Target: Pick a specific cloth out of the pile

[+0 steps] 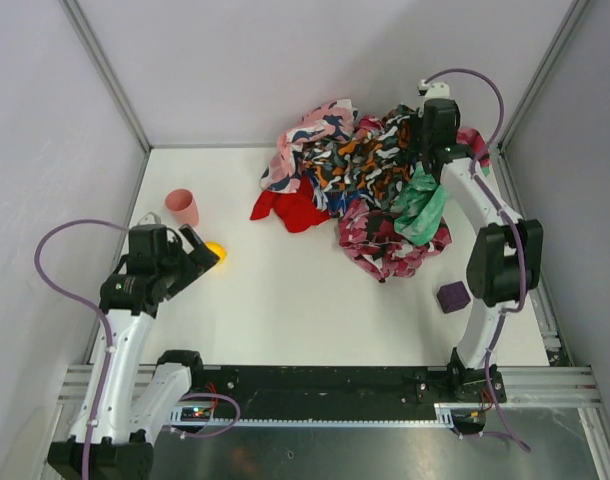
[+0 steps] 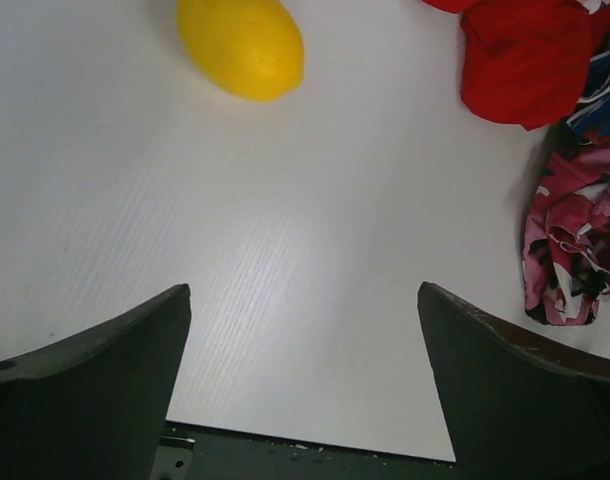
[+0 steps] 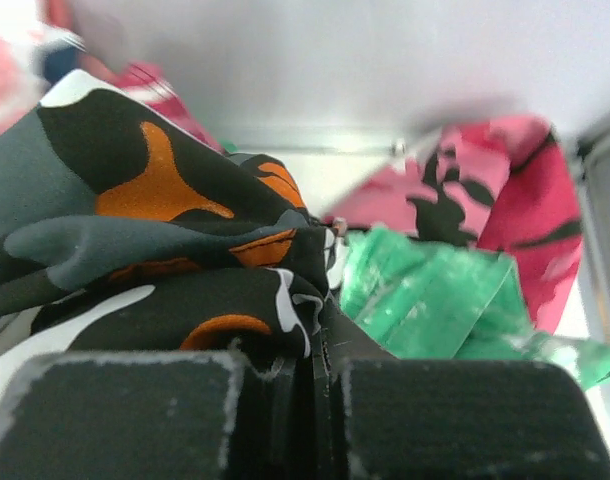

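The plain red cloth (image 1: 290, 208) lies flat on the table at the left foot of the pile (image 1: 370, 165), partly under it; it also shows in the left wrist view (image 2: 525, 60) at the top right. My right gripper (image 1: 426, 148) sits in the far right of the pile, shut on a fold of the orange-black-white camouflage cloth (image 3: 175, 250), as its wrist view (image 3: 320, 365) shows. My left gripper (image 1: 207, 252) is open and empty over bare table, well left of the red cloth; its wrist view (image 2: 303, 292) shows only table between the jaws.
A yellow lemon (image 1: 216, 250) lies just beyond my left fingertips (image 2: 242, 45). A pink cup (image 1: 182, 207) stands at the far left. A purple block (image 1: 452, 296) sits by the right arm. A green cloth (image 1: 422, 207) and the magenta floral cloth (image 1: 385, 245) spill from the pile's near side.
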`<state>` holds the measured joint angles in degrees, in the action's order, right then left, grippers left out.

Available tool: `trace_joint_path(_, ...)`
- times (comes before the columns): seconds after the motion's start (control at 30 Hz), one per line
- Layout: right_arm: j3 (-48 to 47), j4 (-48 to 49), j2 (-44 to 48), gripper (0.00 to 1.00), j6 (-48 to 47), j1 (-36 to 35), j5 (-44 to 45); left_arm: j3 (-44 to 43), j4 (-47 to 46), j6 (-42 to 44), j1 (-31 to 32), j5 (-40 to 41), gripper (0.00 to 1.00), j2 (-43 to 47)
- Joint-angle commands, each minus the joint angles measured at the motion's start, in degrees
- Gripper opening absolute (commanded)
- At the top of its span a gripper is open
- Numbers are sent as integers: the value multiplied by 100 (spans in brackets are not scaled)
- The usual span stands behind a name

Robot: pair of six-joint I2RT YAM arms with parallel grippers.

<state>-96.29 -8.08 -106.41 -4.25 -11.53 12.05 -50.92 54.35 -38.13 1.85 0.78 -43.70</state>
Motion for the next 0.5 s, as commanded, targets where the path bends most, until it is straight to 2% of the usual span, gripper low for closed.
trace_joint_path(0.0,-567,-1313,-934,0,1118,302,-106,-112,-845,-113,156,-648,100,-427)
trace_joint_path(0.13,-1003,-1761,-1594,4,1575,614,-774,-321,-1419,-329,765,-354,100,-1086)
trace_joint_path(0.3,-1292,-2049,-2015,11,1824,861,-1396,-865,-2057,-356,1400,-142,100,-2745)
trace_joint_path(0.43,-1250,-2083,-2072,24,1787,950,-1607,-1553,-2317,-409,1485,-98,100,-4199)
trace_joint_path(0.47,-1225,-2084,-2057,31,1770,964,-1657,-1725,-2395,-398,1494,-97,100,-4515)
